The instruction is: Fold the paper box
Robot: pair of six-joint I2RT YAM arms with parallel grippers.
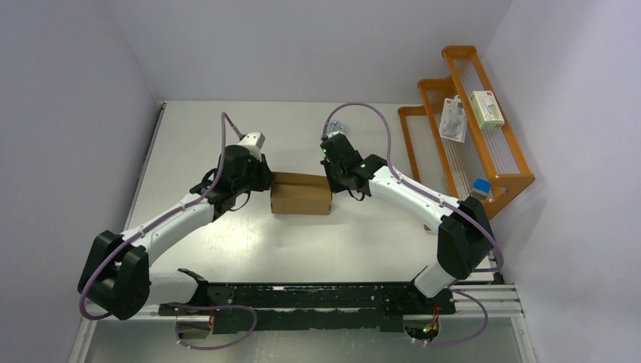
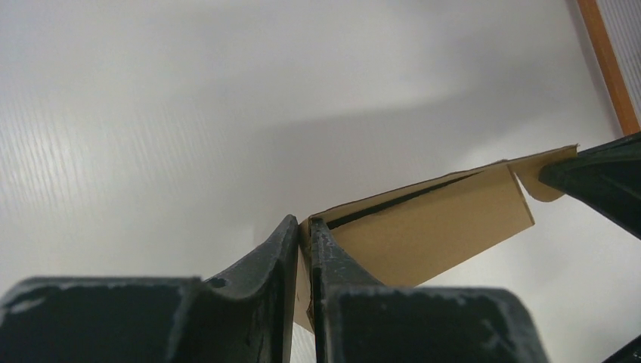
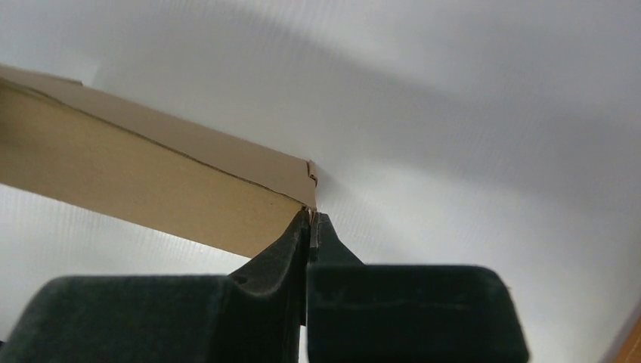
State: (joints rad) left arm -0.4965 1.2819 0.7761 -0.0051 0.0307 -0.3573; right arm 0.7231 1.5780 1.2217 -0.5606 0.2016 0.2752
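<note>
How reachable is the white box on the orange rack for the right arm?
Probably not yet: the right gripper is shut on the paper box, left gripper pinching its other end. Nothing else seems to block the white box on the orange rack.

The left arm (image 1: 170, 219) and right arm (image 1: 412, 193) each had white shells along the 2 long links and bulky black housings at the joints. A lilac cable (image 1: 224, 144) ran along each arm in loose loops. A small green light (image 1: 361, 161) glowed on the right arm's wrist, and a pale grey block (image 1: 253, 141) capped the left one. Both bases were mounted on a black rail (image 1: 302, 299). The left gripper (image 2: 302, 227) and right gripper (image 3: 311, 219) each had 2 matte black fingers (image 2: 276, 249) with scuffed, whitish edges.
</note>
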